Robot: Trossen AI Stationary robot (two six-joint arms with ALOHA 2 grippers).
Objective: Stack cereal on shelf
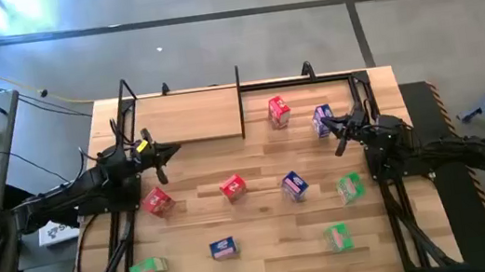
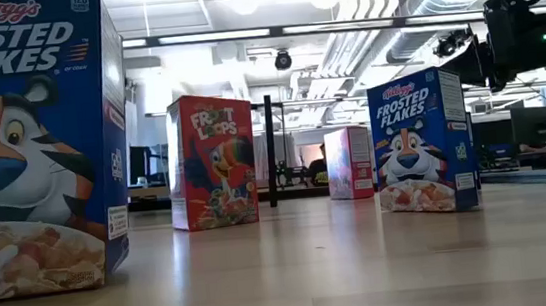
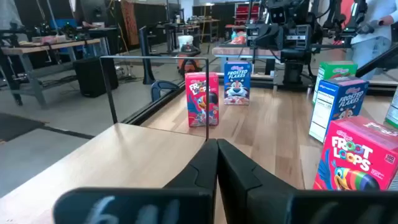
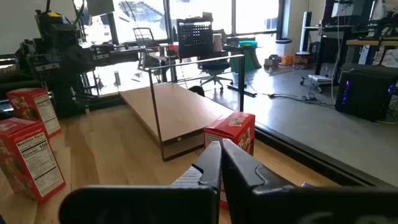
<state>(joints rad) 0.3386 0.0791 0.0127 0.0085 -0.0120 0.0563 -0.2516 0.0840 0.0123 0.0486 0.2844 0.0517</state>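
Note:
Nine small cereal boxes show in the high view. A red one (image 1: 279,110) and a blue-purple one (image 1: 320,119) stand upright by the shelf's right bay, right of the black divider (image 1: 240,99). The light-wood shelf plank (image 1: 186,117) lies left of it. Two red (image 1: 157,201) (image 1: 233,187), two blue-purple (image 1: 294,185) (image 1: 223,247) and three green (image 1: 351,187) (image 1: 336,236) (image 1: 147,268) boxes are spread over the tabletop. My left gripper (image 1: 162,165) (image 3: 216,152) hovers shut at the plank's near left corner. My right gripper (image 1: 338,137) (image 4: 221,152) is shut just near of the blue-purple box.
The shelf's thin black frame posts (image 1: 124,90) (image 1: 355,79) stand along the table's far edge. Boxes crowd the table's middle and near half. In the low view a blue box (image 2: 31,146) stands close in front, others (image 2: 211,159) (image 2: 423,144) farther off.

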